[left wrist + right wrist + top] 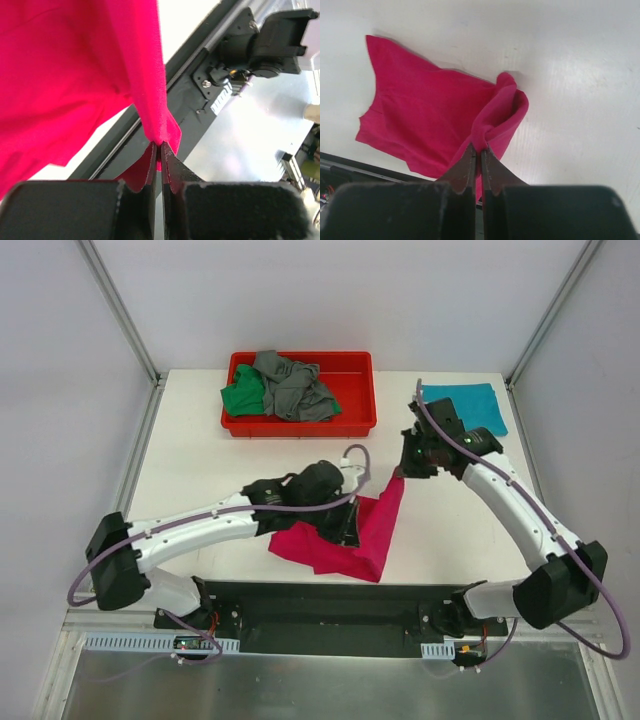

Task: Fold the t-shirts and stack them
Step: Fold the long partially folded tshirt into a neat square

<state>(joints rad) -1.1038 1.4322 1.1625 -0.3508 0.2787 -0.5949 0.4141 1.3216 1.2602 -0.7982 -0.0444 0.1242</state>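
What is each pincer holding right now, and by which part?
Both hold the magenta-pink soft fabric t-shirt. The left pincer pinches a fabric edge, and the right pincer pinches a bunched fold at one end.

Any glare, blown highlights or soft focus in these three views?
Top external: even light, sharp, soft shadows on the table. Left wrist: table blown white, glare on the metal sheet, left gripper soft. Right wrist: magenta-pink t-shirt sharp, faint shadow along its edge, right gripper blurred.

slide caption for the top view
Left claw and right claw pinch the pink shirt; teal shirt lies folded, green shirt and grey shirt in the tray.
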